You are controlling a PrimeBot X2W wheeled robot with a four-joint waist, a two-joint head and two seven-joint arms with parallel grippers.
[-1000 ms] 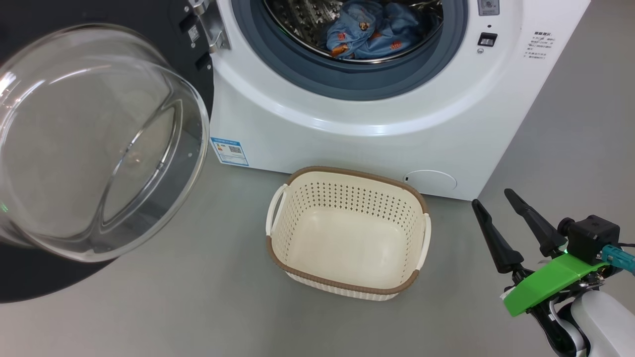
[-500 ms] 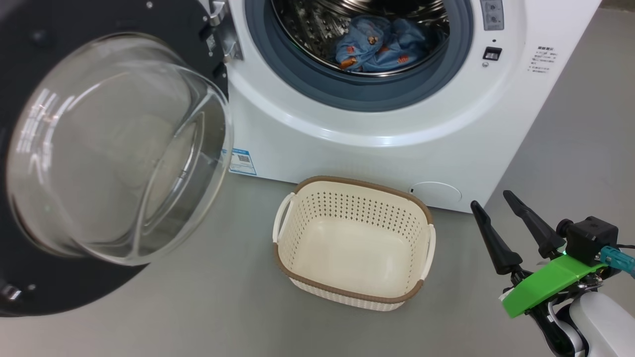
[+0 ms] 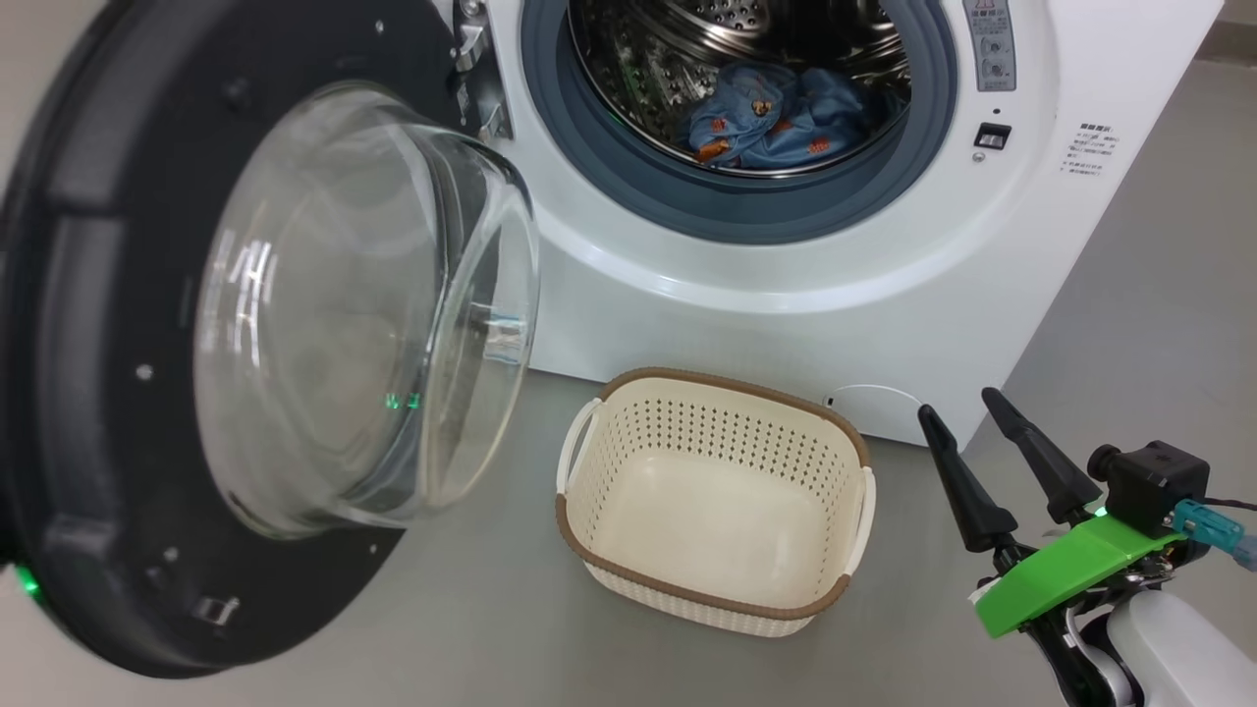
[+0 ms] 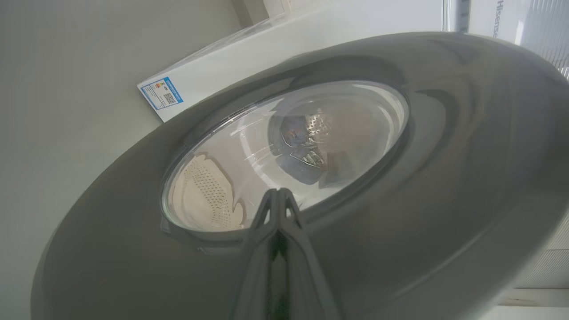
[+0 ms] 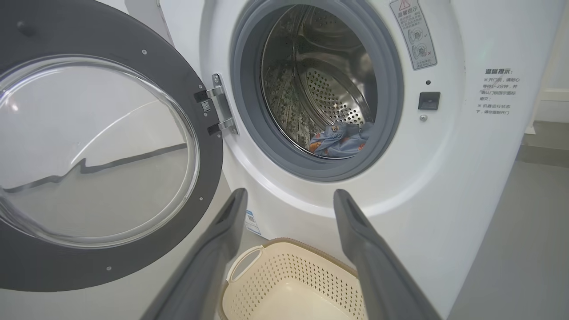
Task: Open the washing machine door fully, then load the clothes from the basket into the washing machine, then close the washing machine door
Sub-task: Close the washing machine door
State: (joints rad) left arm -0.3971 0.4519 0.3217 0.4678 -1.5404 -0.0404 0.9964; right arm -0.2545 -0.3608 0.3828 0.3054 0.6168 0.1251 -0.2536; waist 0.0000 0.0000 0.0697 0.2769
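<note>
Light: you have bright, even, soft light everywhere; shadows on the floor (image 3: 471, 628) are faint.
Glare: white streaks on the washing machine door (image 3: 265, 334) glass, glints on the drum (image 5: 329, 84).
Blur: your left wrist view is hazy; the left end effector (image 4: 278, 192) is soft.
Distortion: wrist views bow at the edges.

The washing machine (image 3: 786, 295) is white, with a blue-grey gasket (image 3: 737, 211) and a silvery drum (image 3: 678, 69) dotted with holes. The clothes (image 3: 776, 123) are blue with orange motifs. The door (image 3: 88, 393) is black around clear glass. The basket (image 3: 707, 432) is cream, perforated in rows, brown-rimmed. The floor (image 3: 471, 628) is plain grey.
</note>
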